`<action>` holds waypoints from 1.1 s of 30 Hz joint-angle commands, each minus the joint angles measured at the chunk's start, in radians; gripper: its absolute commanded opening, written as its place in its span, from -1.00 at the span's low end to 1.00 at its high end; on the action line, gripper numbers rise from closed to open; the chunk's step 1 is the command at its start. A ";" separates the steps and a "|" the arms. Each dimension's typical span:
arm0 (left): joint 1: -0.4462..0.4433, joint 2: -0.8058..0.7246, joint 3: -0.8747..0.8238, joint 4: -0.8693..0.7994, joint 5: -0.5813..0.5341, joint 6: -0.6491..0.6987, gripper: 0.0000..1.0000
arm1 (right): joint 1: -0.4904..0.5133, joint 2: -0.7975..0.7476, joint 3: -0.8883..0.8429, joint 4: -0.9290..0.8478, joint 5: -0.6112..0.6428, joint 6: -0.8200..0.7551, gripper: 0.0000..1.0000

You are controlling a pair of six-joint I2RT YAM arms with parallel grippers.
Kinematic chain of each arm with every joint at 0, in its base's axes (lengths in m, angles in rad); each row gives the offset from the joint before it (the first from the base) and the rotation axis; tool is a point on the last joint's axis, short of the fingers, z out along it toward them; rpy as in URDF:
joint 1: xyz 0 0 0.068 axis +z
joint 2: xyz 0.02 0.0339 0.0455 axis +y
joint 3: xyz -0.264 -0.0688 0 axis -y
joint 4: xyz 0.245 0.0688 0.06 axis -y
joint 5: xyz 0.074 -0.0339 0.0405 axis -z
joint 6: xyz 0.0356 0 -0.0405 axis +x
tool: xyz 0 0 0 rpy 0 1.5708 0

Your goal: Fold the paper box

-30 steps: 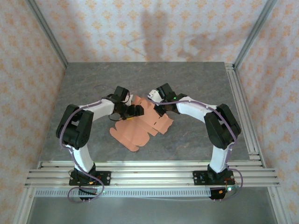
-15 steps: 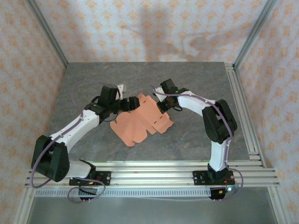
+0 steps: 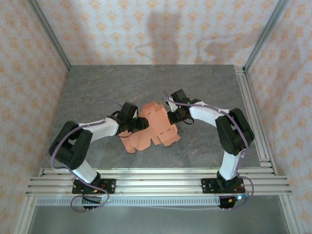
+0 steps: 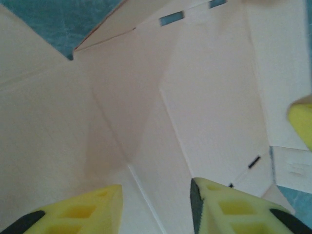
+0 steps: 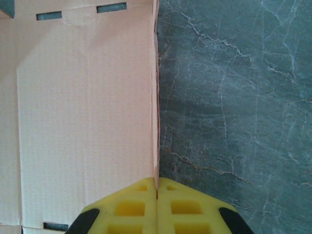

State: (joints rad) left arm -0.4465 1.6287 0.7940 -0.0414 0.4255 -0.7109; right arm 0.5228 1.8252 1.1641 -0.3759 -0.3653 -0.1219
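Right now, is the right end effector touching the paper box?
Touching. The right wrist view shows the right end effector closed on the edge of the paper box.

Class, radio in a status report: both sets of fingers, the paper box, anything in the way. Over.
Right fingers shut on paper box edge. Left fingers apart, astride a raised crease. Box part-folded; nothing blocking.

Left arm: elbow swung out to its own side, forearm low, reaching inward. Left gripper [image 3: 143,123]: fingers [image 4: 78,213] stand apart. Right arm: mirrored bend, wrist pitched down. Right gripper [image 3: 171,117]: fingers [image 5: 131,207] pressed together, pinching an edge of the paper box [image 5: 87,107]. Grippers face each other, near.
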 commanded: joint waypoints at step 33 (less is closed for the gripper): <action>0.014 -0.165 0.181 -0.321 -0.208 0.063 0.67 | 0.026 -0.035 0.066 -0.039 0.115 -0.240 -1.00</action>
State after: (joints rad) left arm -0.4526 1.4925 0.8906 -0.2531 0.2901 -0.6994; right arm 0.5407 1.8275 1.1950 -0.3752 -0.2905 -0.2710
